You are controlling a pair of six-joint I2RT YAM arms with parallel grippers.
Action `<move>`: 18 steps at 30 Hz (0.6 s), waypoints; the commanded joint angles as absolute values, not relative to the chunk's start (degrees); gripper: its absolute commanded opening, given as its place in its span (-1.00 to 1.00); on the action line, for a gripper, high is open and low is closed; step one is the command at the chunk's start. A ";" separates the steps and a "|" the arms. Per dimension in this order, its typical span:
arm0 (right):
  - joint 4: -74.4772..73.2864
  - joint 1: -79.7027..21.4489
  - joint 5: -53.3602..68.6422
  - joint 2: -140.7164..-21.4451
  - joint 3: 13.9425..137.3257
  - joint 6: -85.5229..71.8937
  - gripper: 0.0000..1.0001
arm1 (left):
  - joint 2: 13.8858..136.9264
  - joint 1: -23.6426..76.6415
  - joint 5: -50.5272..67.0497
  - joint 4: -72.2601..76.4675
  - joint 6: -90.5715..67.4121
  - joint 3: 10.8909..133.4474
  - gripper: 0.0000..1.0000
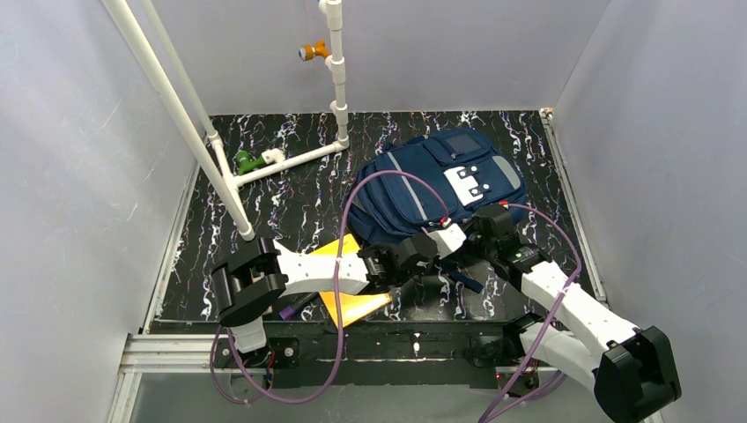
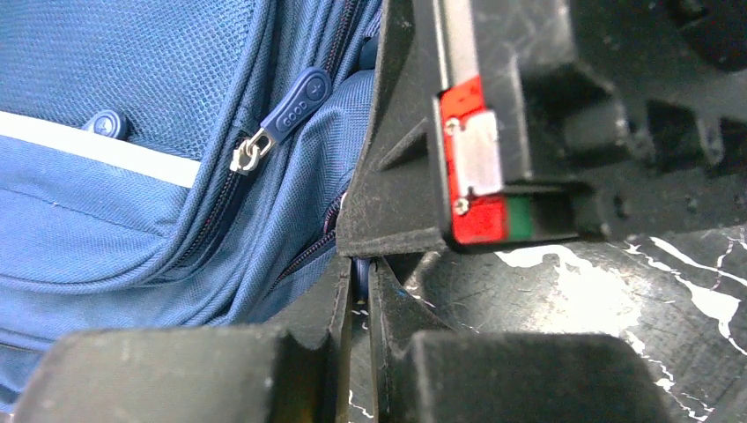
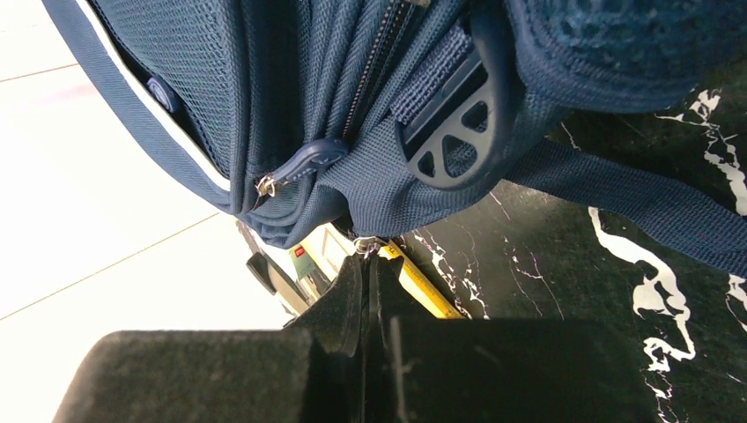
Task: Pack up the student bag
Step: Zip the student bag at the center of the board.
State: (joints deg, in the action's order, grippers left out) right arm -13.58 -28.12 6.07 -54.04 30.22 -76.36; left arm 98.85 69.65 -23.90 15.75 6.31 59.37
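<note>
The navy student bag lies on the black marbled table, its white patch facing up. Both grippers meet at its near edge. My left gripper is shut on a small blue zip pull at the bag's lower seam, shown in the left wrist view. A second blue zip pull hangs free on the bag just above. My right gripper is shut on a metal zip pull under the bag, shown in the right wrist view. The black right gripper body fills the upper right of the left wrist view.
A yellow flat book lies under the left arm; its edge shows in the right wrist view. A bag strap trails over the table. A white pipe frame stands at the back left. Purple cables loop over the arms.
</note>
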 commanded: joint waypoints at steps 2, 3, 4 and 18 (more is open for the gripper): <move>-13.24 -28.57 6.52 -52.35 33.44 -72.73 -0.97 | 98.93 69.17 -32.56 15.90 6.76 62.60 -1.00; -14.17 -28.56 5.33 -52.09 33.64 -70.90 -0.77 | 98.82 69.15 -32.78 15.83 6.34 62.70 -1.00; -15.19 -28.50 3.42 -51.64 33.75 -69.27 -0.46 | 98.81 69.17 -32.74 15.76 5.88 62.71 -1.00; -11.67 -19.89 -4.00 -51.08 30.12 -68.19 0.65 | 96.27 68.55 -27.40 8.88 -8.36 62.62 -1.00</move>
